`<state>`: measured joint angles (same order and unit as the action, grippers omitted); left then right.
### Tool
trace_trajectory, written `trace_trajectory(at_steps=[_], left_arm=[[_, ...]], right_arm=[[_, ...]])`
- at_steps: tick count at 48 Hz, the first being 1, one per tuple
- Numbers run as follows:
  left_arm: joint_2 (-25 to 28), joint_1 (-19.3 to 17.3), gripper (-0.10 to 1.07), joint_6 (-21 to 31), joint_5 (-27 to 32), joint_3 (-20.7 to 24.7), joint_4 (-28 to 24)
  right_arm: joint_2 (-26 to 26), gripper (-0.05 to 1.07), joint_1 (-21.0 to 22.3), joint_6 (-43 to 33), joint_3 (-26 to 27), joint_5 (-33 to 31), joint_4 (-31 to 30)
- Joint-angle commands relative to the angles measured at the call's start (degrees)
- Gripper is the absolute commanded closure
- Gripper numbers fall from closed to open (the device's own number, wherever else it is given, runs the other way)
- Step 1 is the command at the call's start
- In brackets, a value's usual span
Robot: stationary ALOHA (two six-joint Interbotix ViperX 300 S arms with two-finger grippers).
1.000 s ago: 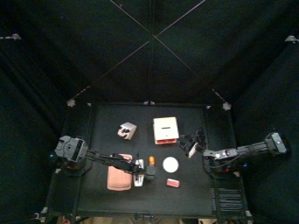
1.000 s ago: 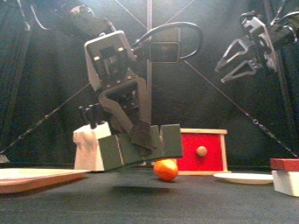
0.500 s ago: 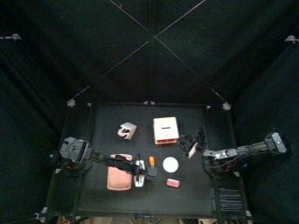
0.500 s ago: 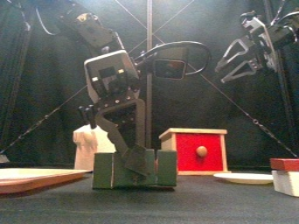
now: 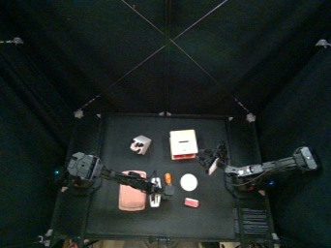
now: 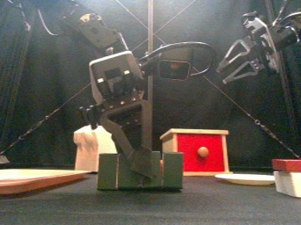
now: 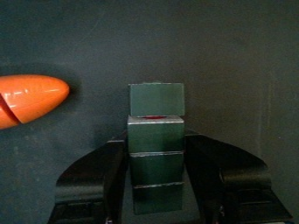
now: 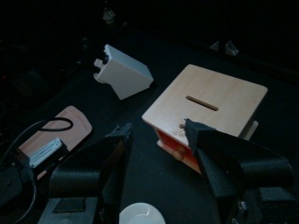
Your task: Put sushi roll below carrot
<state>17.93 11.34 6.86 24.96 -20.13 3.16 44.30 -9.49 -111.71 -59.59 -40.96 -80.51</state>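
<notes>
Beside the sushi roll (image 7: pixel 156 144): the carrot (image 7: pixel 30 99) lies close on one side.
Other side of the roll: bare table (image 7: pixel 246 79).
Behind the roll: red box (image 6: pixel 196 150), white block (image 6: pixel 90 144).

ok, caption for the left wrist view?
Left end effector gripping the dark green sushi roll, carrot alongside.

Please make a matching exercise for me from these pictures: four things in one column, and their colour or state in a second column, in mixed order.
Things:
1. sushi roll
2. carrot
3. right gripper
4. box

Descriptions:
A. raised above the table, jaws open, holding nothing
B. bright orange, lying on the table
C. dark green, held between the jaws of the left gripper
D. red sides, pale wooden top with a slot

Pairs: 1-C, 2-B, 3-A, 4-D
</notes>
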Motion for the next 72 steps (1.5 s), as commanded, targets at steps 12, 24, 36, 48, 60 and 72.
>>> trace_trajectory(at_steps=[12,24,36,48,60,72], left_arm=[[-0.4,-0.4,0.21,0.3,-0.2,1.7,0.4],[-0.6,-0.8,0.16,0.4,-0.4,1.9,3.2],[-0.8,-0.9,0.02,0.4,-0.4,2.1,3.5],[-1.8,-0.8,0.01,0.4,-0.6,2.1,3.3],[-2.8,-0.9,0.01,0.3,-0.3,2.1,2.9],[-3.6,-0.8,0.01,0.3,-0.3,2.1,2.9]], right_arm=[[-0.1,0.17,0.1,0.1,0.5,0.1,-0.4],[-0.1,0.17,0.1,0.1,0.5,0.1,-0.3],[-0.1,0.17,0.1,0.1,0.5,0.1,-0.2],[-0.1,0.17,-0.3,0.1,0.2,0.5,-0.1],[0.0,0.17,-0.3,0.1,0.4,1.5,-0.1],[0.0,0.17,-0.4,0.0,0.3,1.4,0.2]])
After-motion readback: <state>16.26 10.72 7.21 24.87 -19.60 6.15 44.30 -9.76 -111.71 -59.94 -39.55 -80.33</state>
